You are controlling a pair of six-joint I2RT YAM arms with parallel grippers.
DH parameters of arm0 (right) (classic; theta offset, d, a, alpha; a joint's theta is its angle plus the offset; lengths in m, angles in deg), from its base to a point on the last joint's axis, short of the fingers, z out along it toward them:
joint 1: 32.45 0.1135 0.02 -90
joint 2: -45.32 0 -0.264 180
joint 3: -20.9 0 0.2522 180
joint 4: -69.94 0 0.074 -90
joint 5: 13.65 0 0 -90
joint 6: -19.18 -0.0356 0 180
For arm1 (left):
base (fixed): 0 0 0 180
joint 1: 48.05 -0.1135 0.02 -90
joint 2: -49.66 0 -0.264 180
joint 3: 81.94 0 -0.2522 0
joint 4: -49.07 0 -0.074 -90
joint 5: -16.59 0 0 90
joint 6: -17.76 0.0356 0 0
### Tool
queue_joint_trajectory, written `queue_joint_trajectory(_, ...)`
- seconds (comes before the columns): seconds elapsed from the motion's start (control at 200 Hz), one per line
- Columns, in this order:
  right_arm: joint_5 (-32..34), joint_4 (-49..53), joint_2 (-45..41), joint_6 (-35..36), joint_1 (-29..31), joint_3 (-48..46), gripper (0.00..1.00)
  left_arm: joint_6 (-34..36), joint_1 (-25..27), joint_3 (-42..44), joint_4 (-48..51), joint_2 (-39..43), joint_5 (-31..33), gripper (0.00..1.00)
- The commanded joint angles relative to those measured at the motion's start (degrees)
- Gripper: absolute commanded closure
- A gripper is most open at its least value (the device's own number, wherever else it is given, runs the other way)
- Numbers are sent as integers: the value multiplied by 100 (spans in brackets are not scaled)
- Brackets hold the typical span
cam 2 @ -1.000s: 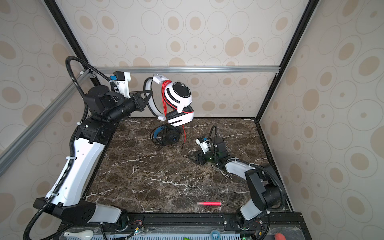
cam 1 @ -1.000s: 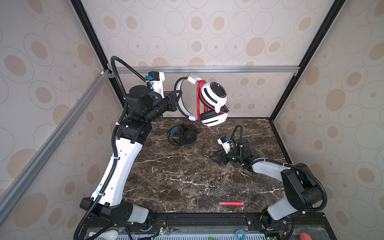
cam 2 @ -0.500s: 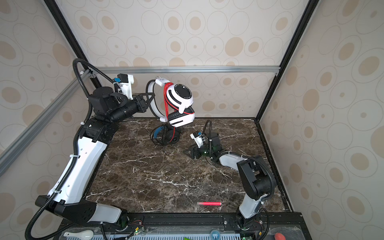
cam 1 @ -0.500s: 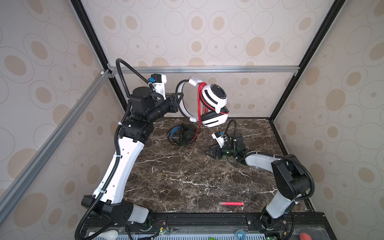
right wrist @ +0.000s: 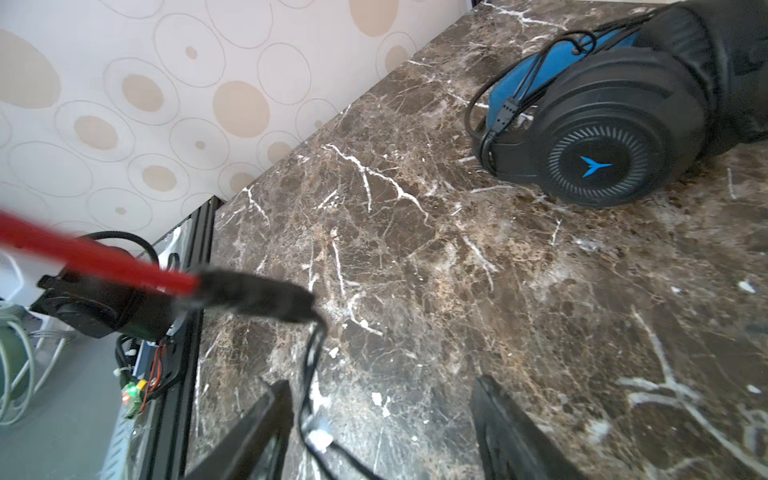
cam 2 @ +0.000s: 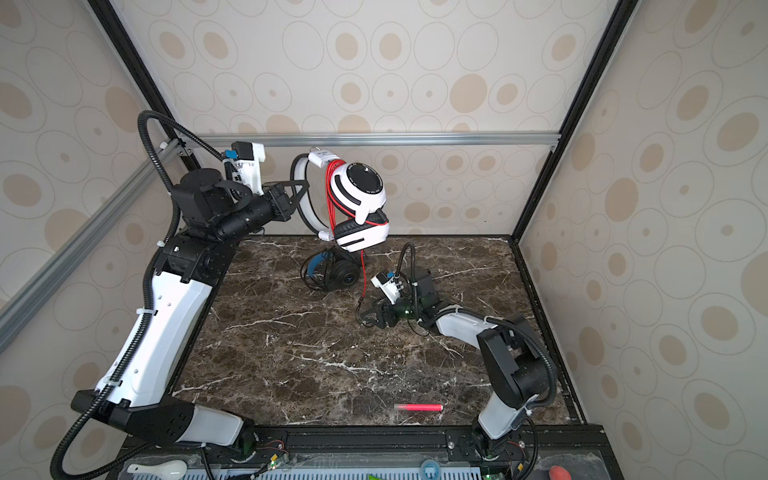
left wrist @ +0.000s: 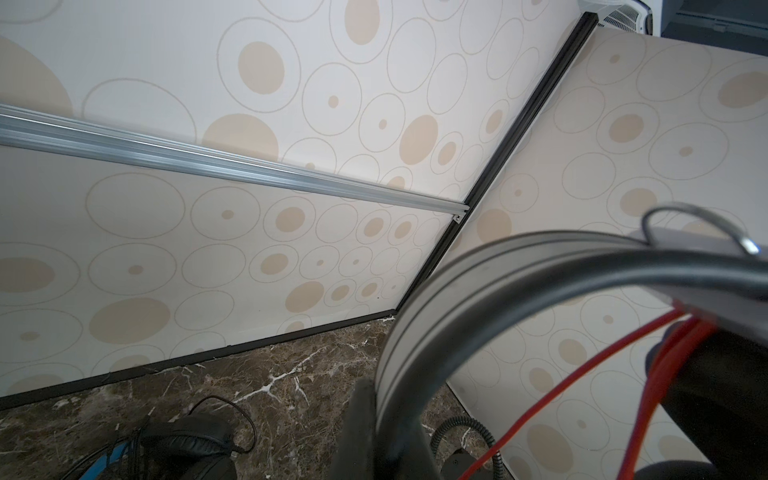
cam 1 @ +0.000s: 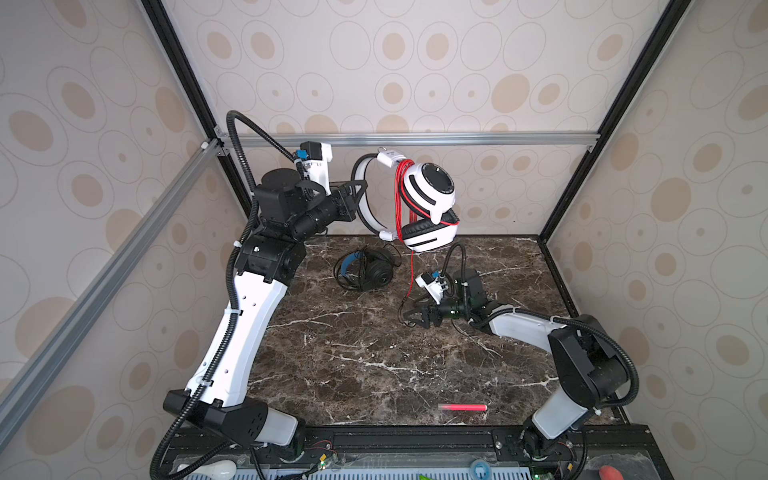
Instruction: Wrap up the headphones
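The left gripper (cam 1: 360,194) pinches the white headset (cam 1: 430,193) aloft; the right gripper (cam 1: 409,319), jaws spread, should seize the red cable (cam 1: 401,195) taut.

My left pincer (cam 1: 360,199) is clamped on the headband of the white headset (cam 1: 430,195), which hangs sideways in the air, its black-striped cups just past my fingertips. Its red cable (cam 1: 400,195) loops several times between the cups. One strand drops to my right pincer (cam 1: 409,320), and its thin dark tail seems to pass between those spread fingers. The black headset (cam 1: 368,272), blue-banded, lies beyond that pincer, apart from it.
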Motion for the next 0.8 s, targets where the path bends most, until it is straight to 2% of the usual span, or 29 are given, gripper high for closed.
queue_joint_trajectory(0.0,-172,70,-197,58,151,-129,30,-276,-51,-322,-369,81,-103,100)
queue_joint_trajectory(0.16,-109,27,-122,50,220,-59,29,-346,-51,-304,-412,78,-328,100)
queue_joint_trajectory(0.38,687,-507,40,-204,211,-73,29,-347,-51,-225,-419,170,-354,100)
queue_joint_trajectory(0.795,1278,-172,-69,116,223,-41,30,-269,-51,-585,-104,38,-384,100)
